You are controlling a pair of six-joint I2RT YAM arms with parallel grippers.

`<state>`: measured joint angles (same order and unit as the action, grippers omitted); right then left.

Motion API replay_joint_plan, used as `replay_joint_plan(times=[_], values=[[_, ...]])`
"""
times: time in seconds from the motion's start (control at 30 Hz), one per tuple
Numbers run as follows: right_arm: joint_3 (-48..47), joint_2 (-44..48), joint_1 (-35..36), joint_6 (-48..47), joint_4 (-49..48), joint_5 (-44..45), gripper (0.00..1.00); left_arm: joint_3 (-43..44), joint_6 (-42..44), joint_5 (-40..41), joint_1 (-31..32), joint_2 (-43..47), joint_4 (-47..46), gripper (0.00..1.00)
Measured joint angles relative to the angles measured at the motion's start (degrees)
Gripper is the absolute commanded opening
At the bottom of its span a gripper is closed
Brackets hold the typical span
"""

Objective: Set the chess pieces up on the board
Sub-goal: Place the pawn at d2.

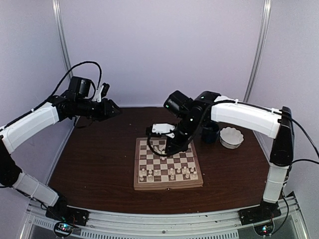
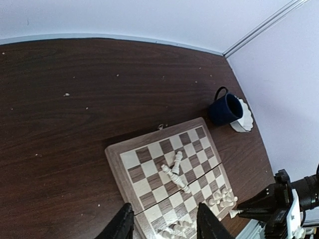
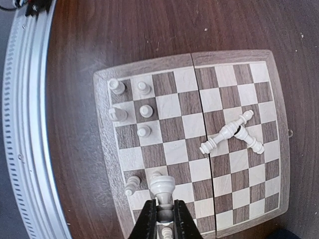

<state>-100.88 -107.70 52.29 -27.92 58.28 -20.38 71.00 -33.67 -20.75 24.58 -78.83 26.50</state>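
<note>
The chess pieces (image 3: pixel 143 110) are mostly on the board (image 1: pixel 168 185). A group stands on the rows at its near edge, and the fallen pieces (image 3: pixel 230 132) lie crossed over each other toward its far side.

On the left, I have my left arm raised well above the table (image 1: pixel 89 164), elbow bent and forearm about level, pointing inward. The left gripper (image 2: pixel 162 221) looks down on the board, jaws spread with nothing between them.

My right arm reaches in from the right and bends steeply down over the board. The right gripper (image 3: pixel 163 211) is clamped on the held piece (image 3: pixel 162 188), upright over the board. It is held clear of the squares.

Right of the board, a dark blue mug (image 1: pixel 210 132) and a white bowl (image 1: pixel 232 138) stand just beside each other.
</note>
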Motion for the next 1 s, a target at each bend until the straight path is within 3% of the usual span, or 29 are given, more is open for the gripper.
replay_joint_plan(times=[0.33, 1.0], values=[[-7.8, -12.48, 10.97, -7.45, 8.63, 17.57, 0.05, -5.88, 4.42, -0.24, -8.72, 2.69, 1.73, 0.43], [-12.7, -19.28, 12.52, -9.62, 13.46, 26.58, 0.07, -8.9, 4.11, -4.15, -10.78, 4.55, 0.11, 0.43]])
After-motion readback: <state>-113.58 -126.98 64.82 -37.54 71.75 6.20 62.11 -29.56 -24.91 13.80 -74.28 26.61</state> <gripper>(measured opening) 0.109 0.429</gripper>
